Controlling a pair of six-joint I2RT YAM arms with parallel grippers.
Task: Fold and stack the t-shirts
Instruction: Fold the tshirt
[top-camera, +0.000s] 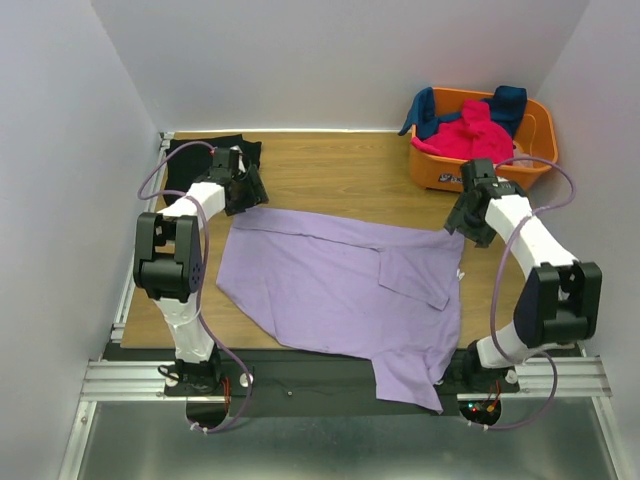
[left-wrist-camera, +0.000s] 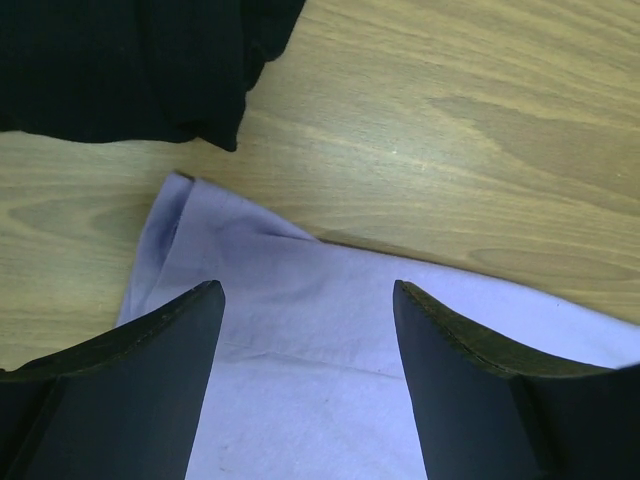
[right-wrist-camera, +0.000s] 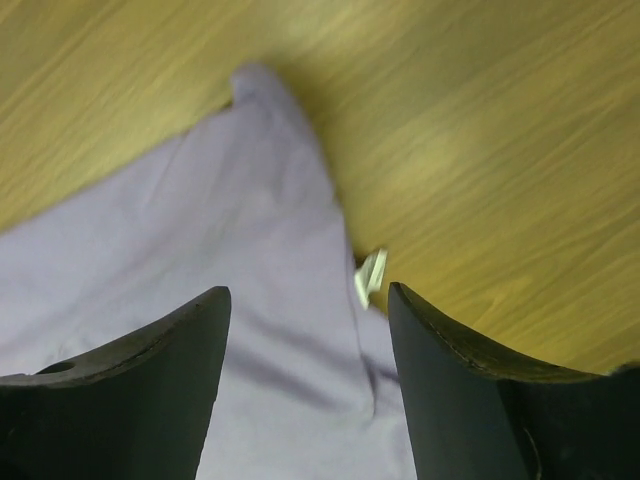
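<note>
Table: pale wood-grain top, flat and matt. The overhead view shows all of it; each wrist view shows only a strip ahead of its own claw.
Lavender t-shirt: largest cloth, soft and plain, spread flat between the two claws. Its near hem hangs over the table edge, seen from above only. One far corner lies under each claw.
Orange basket: rigid plastic, rectangular with rounded corners, beyond the right claw. It appears in the overhead view alone.
Black t-shirt: dark bundle just beyond the left claw, apart from the lavender cloth. The left wrist view shows its fine ribbed weave.
Hot-pink t-shirt: crumpled heap inside the basket, beyond the right claw.
Teal-blue t-shirt: dark folds draped over the basket's far rim, behind the pink heap.
Left gripper: two dark wedge-shaped fingers standing apart with nothing between them. It is poised over a rounded lavender corner.
Right gripper: fingers likewise spread and empty, above a pointed lavender corner. This view is slightly blurred.
White tag: small pale label at the cloth's edge, just ahead of the right claw's outer finger. It is clear in the right wrist view only.
</note>
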